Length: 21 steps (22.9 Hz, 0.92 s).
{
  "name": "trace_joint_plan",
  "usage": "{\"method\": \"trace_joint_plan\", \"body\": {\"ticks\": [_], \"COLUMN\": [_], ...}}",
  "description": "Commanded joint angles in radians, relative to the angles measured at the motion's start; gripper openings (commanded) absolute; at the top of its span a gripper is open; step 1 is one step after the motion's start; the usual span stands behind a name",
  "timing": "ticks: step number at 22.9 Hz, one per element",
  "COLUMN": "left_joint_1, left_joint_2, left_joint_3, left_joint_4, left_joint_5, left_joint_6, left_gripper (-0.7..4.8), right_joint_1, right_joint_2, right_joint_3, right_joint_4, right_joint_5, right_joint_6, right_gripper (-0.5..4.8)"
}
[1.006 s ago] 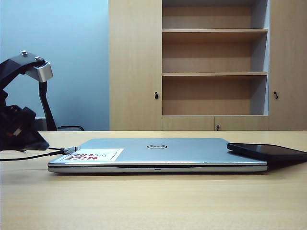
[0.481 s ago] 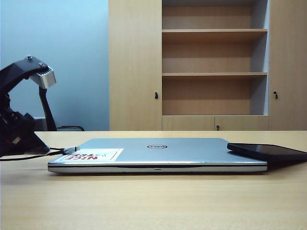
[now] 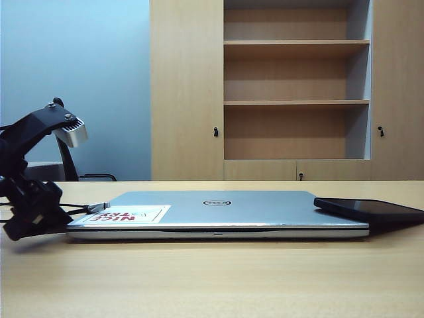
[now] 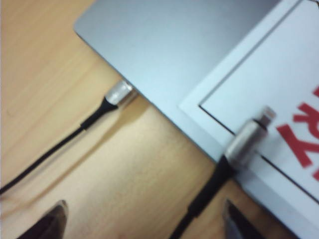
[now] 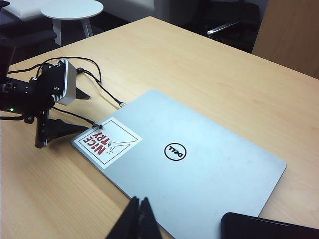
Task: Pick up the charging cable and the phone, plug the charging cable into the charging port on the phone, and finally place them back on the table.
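Dropping toward the table [image 3: 212, 278] since a moment ago, the left gripper [image 4: 142, 224] hangs jaws wide over the charging cable [image 4: 244, 144] at the laptop's [image 3: 218, 211] stickered corner — grasp likely next. Right gripper [image 5: 137, 219] waits pinched shut near the phone [image 3: 371, 209] — untouched, overlapping the laptop's opposite edge.
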Motion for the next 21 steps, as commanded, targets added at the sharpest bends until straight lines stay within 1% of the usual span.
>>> {"method": "trace_joint_plan", "body": {"ticks": [1,5,7,8,9,10,11,12,17,19,21], "left_joint_1": [-0.003,-0.005,-0.005,-0.006,-0.007,-0.018,-0.023,-0.034,-0.089,-0.094,-0.093], "left_joint_2": [0.027,0.055,0.065,0.068,0.068,0.068,0.068,0.068,0.067,0.065,0.056], "left_joint_3": [0.001,0.001,0.001,0.001,0.001,0.001,0.001,0.001,0.002,0.003,0.003], "left_joint_4": [0.039,0.051,0.072,0.084,0.084,0.09,0.092,0.092,0.107,0.106,0.102], "left_joint_5": [0.0,0.0,0.0,0.0,0.0,0.0,0.0,0.0,0.0,0.0,0.0], "left_joint_6": [0.0,-0.002,-0.028,-0.062,-0.089,-0.145,-0.168,-0.183,-0.192,-0.235,-0.256], "left_gripper": [4.0,4.0,3.98,3.43,2.55,0.47,-0.09,-0.06,-0.06,-0.06,-0.06], "right_joint_1": [0.0,0.0,0.0,0.0,0.0,0.0,0.0,0.0,0.0,0.0,0.0], "right_joint_2": [-0.003,-0.003,-0.003,-0.003,-0.003,-0.003,-0.003,-0.003,-0.002,-0.002,-0.002], "right_joint_3": [0.007,0.007,0.007,0.007,0.007,0.007,0.007,0.007,0.007,0.007,0.007], "right_joint_4": [0.018,0.018,0.018,0.018,0.018,0.018,0.018,0.017,0.017,0.018,0.018], "right_joint_5": [-0.002,-0.002,-0.002,-0.002,-0.002,-0.002,-0.002,-0.002,-0.002,-0.002,-0.002], "right_joint_6": [-0.002,-0.002,-0.002,-0.002,-0.002,-0.002,-0.002,-0.002,-0.002,-0.002,-0.002], "right_gripper": [-0.06,-0.06,-0.06,-0.06,-0.06,-0.06,-0.06,-0.06,-0.06,-0.06,-0.06]}}
